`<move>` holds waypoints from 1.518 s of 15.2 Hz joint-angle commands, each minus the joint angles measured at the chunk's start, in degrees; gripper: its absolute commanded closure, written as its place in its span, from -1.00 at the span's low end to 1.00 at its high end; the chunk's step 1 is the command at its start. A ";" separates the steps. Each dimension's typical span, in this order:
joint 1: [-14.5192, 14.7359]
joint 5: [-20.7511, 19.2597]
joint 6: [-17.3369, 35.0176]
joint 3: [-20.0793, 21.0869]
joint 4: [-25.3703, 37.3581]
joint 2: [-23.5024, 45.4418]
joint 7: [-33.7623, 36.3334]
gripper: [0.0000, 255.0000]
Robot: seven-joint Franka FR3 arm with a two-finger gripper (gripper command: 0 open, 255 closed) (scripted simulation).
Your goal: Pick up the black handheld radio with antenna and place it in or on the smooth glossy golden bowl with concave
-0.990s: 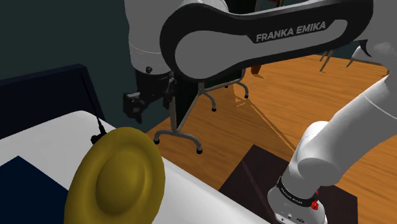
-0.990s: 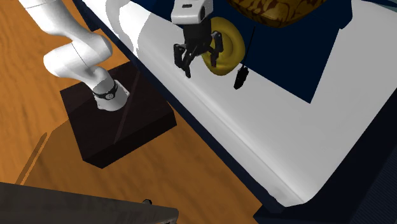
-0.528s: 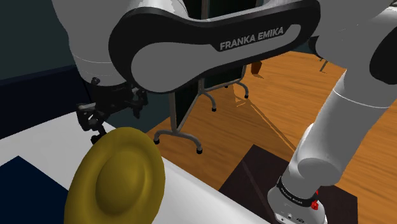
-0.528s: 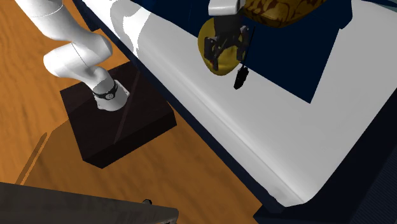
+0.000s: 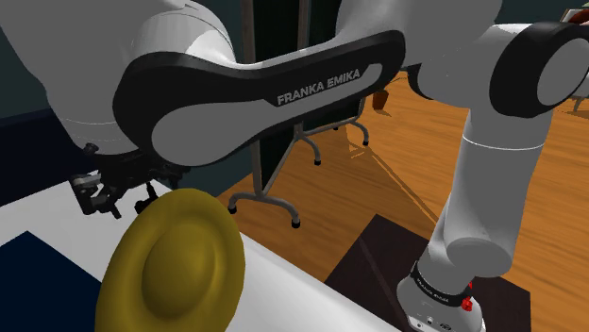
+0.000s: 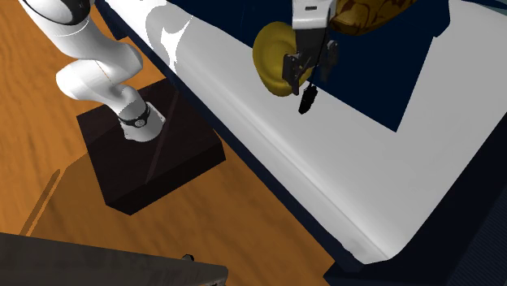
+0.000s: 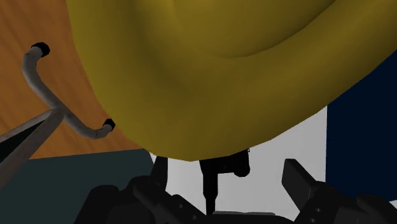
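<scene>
The golden bowl stands tilted on its edge on the white surface, its hollow facing the shoulder camera. In the second exterior view the bowl has the black handheld radio just beside it. My gripper hangs open directly above the radio, not touching it. In the wrist view the radio shows under the bowl's rim, with its thin antenna pointing toward the hand; it lies between the spread fingers of the gripper, clear of both. In the shoulder view the gripper sits behind the bowl's upper left rim.
Dark navy patches cover parts of the white surface. A brown patterned object lies beyond the bowl. Metal furniture legs stand on the wooden floor. The arm's black stand sits on the floor beside the surface.
The arm swung toward the shoulder view's left, carrying the gripper from beside the bowl to above the radio. The fingers stayed open. Bowl and radio have not moved.
</scene>
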 commanded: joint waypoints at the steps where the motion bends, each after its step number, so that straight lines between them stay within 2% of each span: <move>1: -0.06 -0.56 1.15 -0.24 -0.73 0.57 0.30 -1.00; 11: -0.18 -0.92 2.13 -0.41 -1.49 0.92 0.54 -1.00; 12: -0.19 -0.94 2.17 -0.43 -1.49 0.95 0.53 1.00; 21: -0.18 -0.92 2.13 -0.41 -1.49 0.92 0.54 1.00; 23: -0.01 -0.71 0.72 -0.32 0.00 0.90 0.04 1.00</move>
